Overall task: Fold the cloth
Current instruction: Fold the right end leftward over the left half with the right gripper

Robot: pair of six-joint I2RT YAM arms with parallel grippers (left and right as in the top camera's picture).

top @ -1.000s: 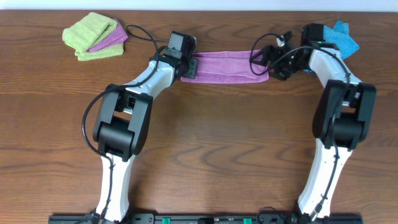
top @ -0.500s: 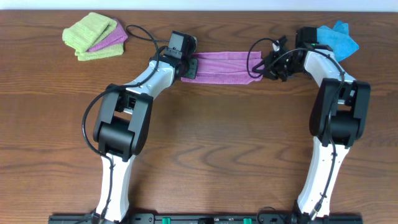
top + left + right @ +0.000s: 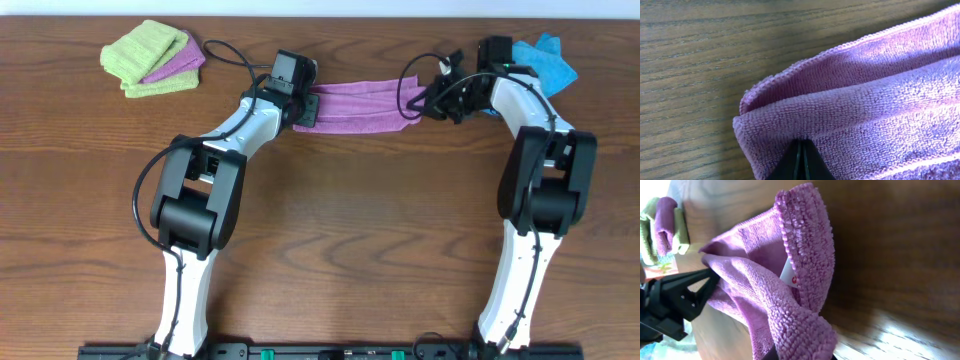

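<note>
Grips the cloth [image 3: 360,105] at both ends, drawn out as a narrow folded band between the two pincers and resting on the table [image 3: 350,230] at the left end.

At the left pincer [image 3: 305,108]: clamped narrow on a doubled corner, tips pressed together, with terry bunched just ahead of them and to either side.

At the right pincer [image 3: 425,103]: probably clamped on the opposite end too, though hard to confirm with the fingertips buried under the pile in the wrist view. Just ahead of it, a curled hem and a white tag [image 3: 786,272] tucked between the layers.

Risks from here, as a judgement:
- Could lose the thin bite at the left pincer under any sideways pull from the right, dropping the corner and letting the fold spring open.
- Could drag the whole band across the wood instead of folding it, given the tension between both pincers.
- Could misalign the edges, with the layers ahead of the right pincer twisted and bunched.
- Could snag the cable [image 3: 408,85] looped just above the right pincer.
- Could brush the blue cloth [image 3: 545,60] close behind the right pincer. No such worry about the folded stack [image 3: 152,60], well apart beyond the left pincer's outer side.
</note>
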